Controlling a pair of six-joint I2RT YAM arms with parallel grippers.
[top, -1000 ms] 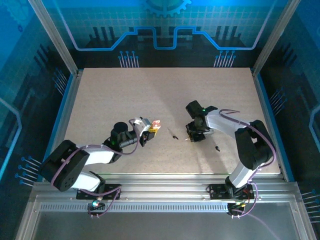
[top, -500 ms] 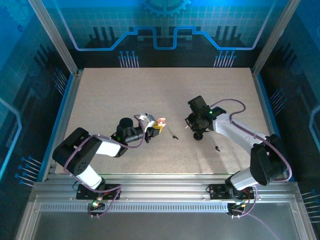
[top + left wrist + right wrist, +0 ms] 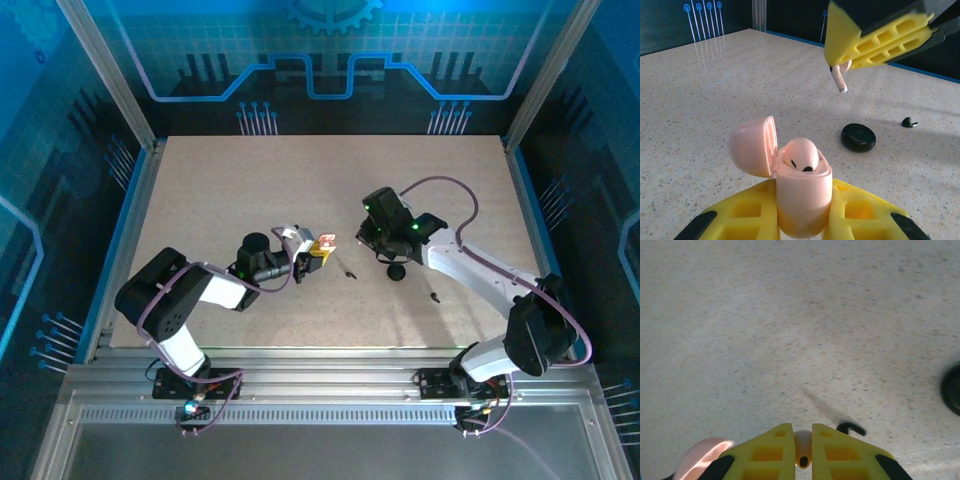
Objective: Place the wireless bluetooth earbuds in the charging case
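One bud seated, one to go. Step in hand: second insert into the pink charging case (image 3: 802, 195), approach phase. Left fingers (image 3: 747, 212) are clamped on the case body and hold it upright, with the lid (image 3: 754, 146) hinged open to the case's left. Seated earbud (image 3: 801, 156) sits in the case mouth, pale pink, dark sensor spot showing. Right fingers (image 3: 880, 37) are pressed together on the head of the held earbud (image 3: 840, 79), stem hanging down. It's above and beyond the case, well apart from its mouth and off to its right. Right wrist view agrees: bud pinched between the fingers, case low and to the left.

Next move, my read: carry the held bud across until it's directly over the case's free well. Keep the stem vertical, descend stem-first, and let go only once the head bottoms out. Can't tell how much of the mouth is free, because the seated bud hides most of it. Left side just needs to keep the case steady.

Looks: buds are tiny, glossy, whitish-pink, with a short stem. Case is a smooth egg-shaped pink shell. Not part of this pair: a closed black round case (image 3: 858, 137) on the counter (image 3: 715, 100) beyond the pink case. A black earbud (image 3: 910, 122) lies farther beyond, and a second black earbud (image 3: 348, 272) lies between the two cases.
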